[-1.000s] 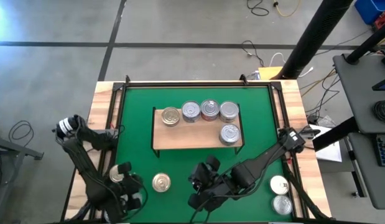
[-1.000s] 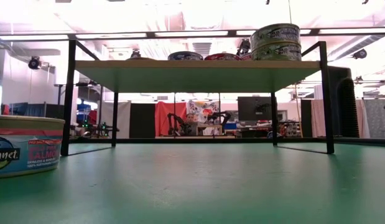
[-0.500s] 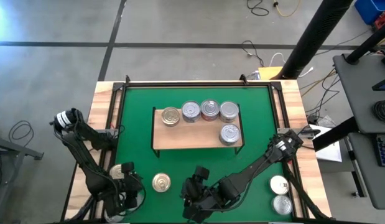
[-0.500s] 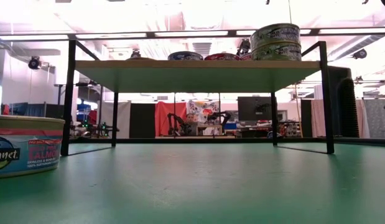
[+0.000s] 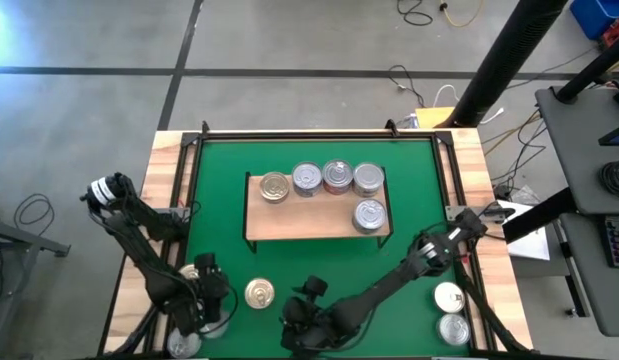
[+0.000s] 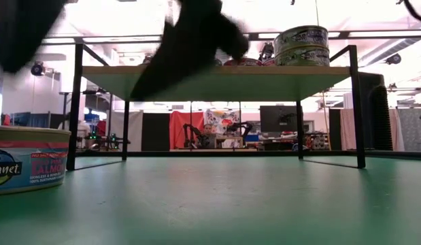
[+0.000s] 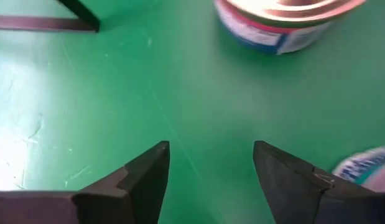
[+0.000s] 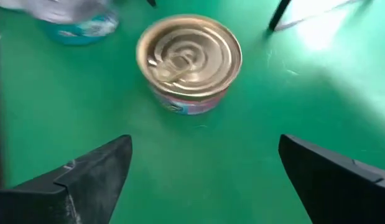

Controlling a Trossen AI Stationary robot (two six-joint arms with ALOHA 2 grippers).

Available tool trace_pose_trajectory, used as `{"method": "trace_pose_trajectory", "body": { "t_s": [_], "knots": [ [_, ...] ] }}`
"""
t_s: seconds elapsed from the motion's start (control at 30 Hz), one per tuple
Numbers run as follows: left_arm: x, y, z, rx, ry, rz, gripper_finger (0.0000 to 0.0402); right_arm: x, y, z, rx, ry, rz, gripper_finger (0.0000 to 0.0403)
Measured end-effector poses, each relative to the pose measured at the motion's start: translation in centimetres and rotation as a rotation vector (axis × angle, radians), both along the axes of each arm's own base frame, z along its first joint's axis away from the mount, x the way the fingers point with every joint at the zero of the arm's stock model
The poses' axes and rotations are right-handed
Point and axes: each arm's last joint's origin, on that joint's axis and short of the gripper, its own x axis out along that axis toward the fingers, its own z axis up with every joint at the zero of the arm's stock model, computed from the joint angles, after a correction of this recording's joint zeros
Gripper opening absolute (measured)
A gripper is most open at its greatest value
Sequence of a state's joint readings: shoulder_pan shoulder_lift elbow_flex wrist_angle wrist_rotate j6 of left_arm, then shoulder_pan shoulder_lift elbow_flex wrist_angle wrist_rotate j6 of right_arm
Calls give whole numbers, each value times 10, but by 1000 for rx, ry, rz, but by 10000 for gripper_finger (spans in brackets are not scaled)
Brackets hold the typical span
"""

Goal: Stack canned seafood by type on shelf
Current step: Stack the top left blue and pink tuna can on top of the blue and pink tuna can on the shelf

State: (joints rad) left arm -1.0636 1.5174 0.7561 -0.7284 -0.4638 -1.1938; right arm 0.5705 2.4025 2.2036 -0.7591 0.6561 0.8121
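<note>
Approaching the gold-lidded tin [image 8: 189,62] from the near edge of the green mat [image 5: 419,190], the right claw [image 8: 204,174] stands released, its jaws spread wide with nothing between them. The left claw [image 7: 211,180] is also released and empty, its jaws apart over bare mat.

Hazards from this position:
- Both arms crowd the near edge of the surface. A collision could occur if either arm swings toward the same tin.
- The right claw's jaws frame the tin, but the tin lies ahead of them and apart. Closing before advancing would grasp nothing; advancing off-centre could push the tin across the mat.
- The same tin [image 7: 285,25] lies ahead of the left claw, with a second tin [image 7: 366,168] just beside its jaw. A sideways move could knock that one.
- The shelf [image 5: 319,215] already carries at least 6 tins [image 5: 337,177]. In the low view, 2 of them appear stacked. A careless placement could topple that stack.

Location of task items: the gold-lidded tin rests upright on the mat in front of the shelf, between the 2 claws. 2 more tins [image 5: 450,313] sit on the mat at the right, well apart from both claws.
</note>
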Motion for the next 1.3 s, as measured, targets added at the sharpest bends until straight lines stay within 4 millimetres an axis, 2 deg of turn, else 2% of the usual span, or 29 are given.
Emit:
{"method": "trace_pose_trajectory", "body": {
  "t_s": [0.13,0.3,0.47,0.67,1.1,1.3],
  "knots": [
    [4,6,-6,-4,-13,43,215,16,-8,-32,-6,-7,-27,400],
    [15,11,-13,-74,-71,97,215,31,-18,-52,-27,-20,-2,400],
    [26,11,-17,-168,-139,118,215,46,-24,-55,-51,-84,49,400],
    [33,21,-24,-183,-176,154,215,63,-31,-59,-105,-179,114,400],
    [38,23,-24,-184,-209,158,215,67,-36,-78,-106,-177,100,401],
    [39,22,-24,-189,-219,164,215,69,-40,-83,-77,-200,33,401]
  ]
}}
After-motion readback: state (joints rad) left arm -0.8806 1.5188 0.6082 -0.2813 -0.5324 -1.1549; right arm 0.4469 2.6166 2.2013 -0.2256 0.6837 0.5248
